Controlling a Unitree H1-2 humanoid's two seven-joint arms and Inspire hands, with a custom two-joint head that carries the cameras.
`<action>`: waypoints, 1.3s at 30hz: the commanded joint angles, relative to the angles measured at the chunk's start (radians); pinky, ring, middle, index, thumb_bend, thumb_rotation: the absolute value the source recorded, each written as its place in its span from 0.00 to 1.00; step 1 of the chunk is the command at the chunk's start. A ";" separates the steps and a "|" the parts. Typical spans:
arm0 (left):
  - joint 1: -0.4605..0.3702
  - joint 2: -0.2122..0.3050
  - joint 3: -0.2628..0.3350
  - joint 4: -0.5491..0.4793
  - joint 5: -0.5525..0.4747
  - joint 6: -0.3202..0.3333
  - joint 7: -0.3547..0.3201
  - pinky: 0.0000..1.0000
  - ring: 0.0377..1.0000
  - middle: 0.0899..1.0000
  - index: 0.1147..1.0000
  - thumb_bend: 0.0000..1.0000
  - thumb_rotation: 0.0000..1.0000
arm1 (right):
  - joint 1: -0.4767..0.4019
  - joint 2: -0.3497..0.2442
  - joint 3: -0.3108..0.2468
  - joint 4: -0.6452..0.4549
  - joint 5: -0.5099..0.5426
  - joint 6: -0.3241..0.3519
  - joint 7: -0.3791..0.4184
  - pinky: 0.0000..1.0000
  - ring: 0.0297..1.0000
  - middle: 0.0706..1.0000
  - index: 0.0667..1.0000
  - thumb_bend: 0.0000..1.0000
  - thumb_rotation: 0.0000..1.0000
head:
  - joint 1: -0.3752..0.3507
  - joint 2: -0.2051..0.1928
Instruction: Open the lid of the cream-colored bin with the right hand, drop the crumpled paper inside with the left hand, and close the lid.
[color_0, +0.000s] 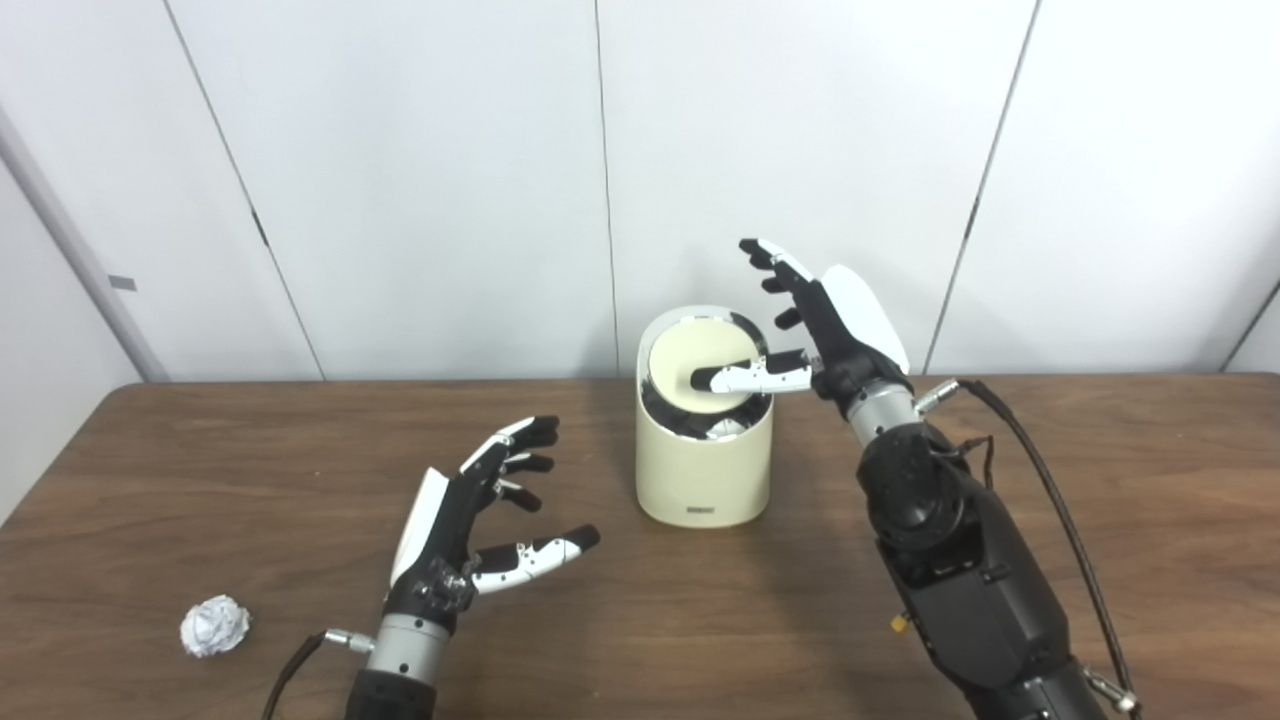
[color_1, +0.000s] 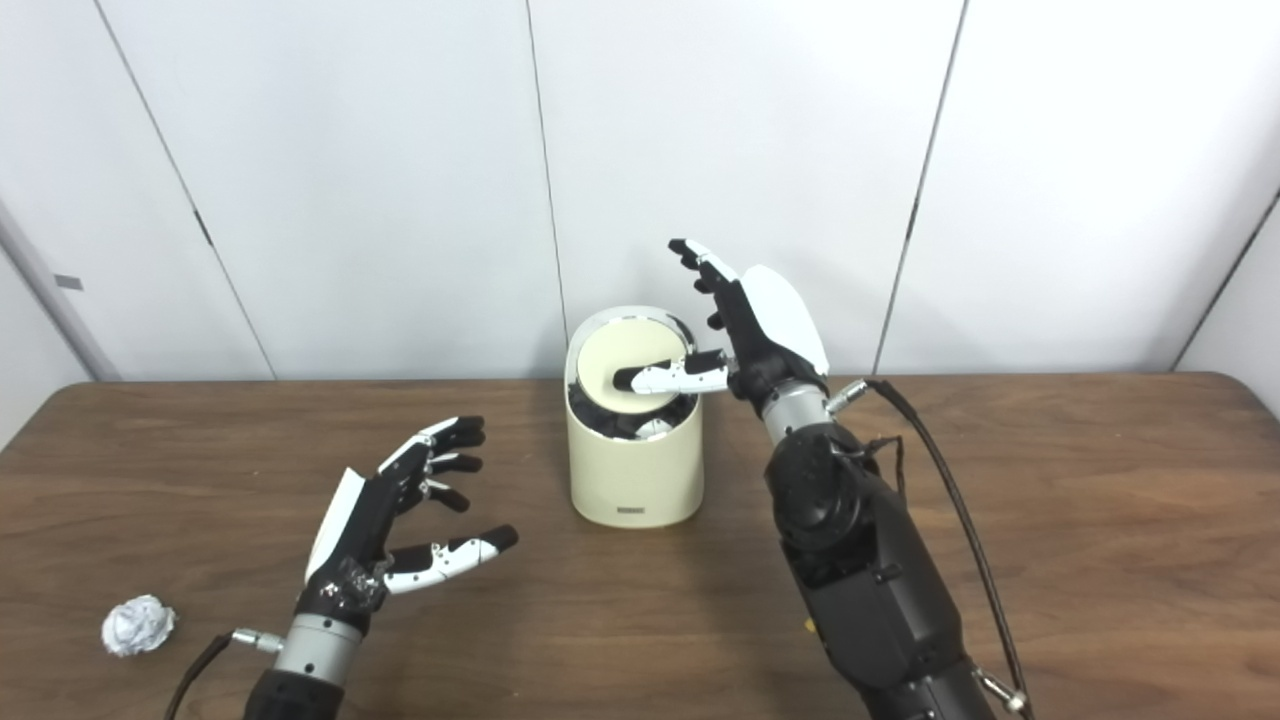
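The cream-colored bin (color_0: 700, 470) stands upright at the middle of the table. Its round lid (color_0: 685, 360) is shut, with a shiny rim that looks dark at the front, where a small white reflection (color_0: 727, 429) shows. My right hand (color_0: 830, 325) is open beside the bin's right rim, fingers spread upward, with the thumb lying across the lid. A crumpled paper ball (color_0: 214, 625) lies on the table at the front left. Well to its right, my left hand (color_0: 470, 510) hovers open, holding nothing, left of and nearer than the bin.
The brown wooden table (color_0: 1100, 480) stretches across the view. White wall panels stand right behind it. A black cable (color_0: 1050, 490) runs along my right forearm.
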 joint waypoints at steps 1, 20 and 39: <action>-0.020 -0.001 0.001 -0.031 -0.002 -0.022 0.011 0.57 0.73 0.80 0.81 0.75 0.14 | -0.058 0.004 0.002 -0.003 -0.010 -0.015 -0.029 0.67 0.83 0.87 0.88 0.85 0.32 | 0.001 0.000; -0.004 -0.001 0.001 -0.058 -0.008 -0.009 0.007 0.58 0.74 0.80 0.81 0.75 0.15 | -0.039 -0.028 0.051 0.059 -0.038 -0.011 -0.039 0.64 0.80 0.87 0.88 0.87 0.22 | 0.006 0.019; -0.003 -0.001 0.002 -0.069 -0.010 0.004 0.002 0.58 0.74 0.80 0.81 0.74 0.14 | -0.025 -0.079 0.136 0.068 -0.118 -0.005 -0.057 0.67 0.80 0.89 0.86 0.82 0.00 | 0.006 0.028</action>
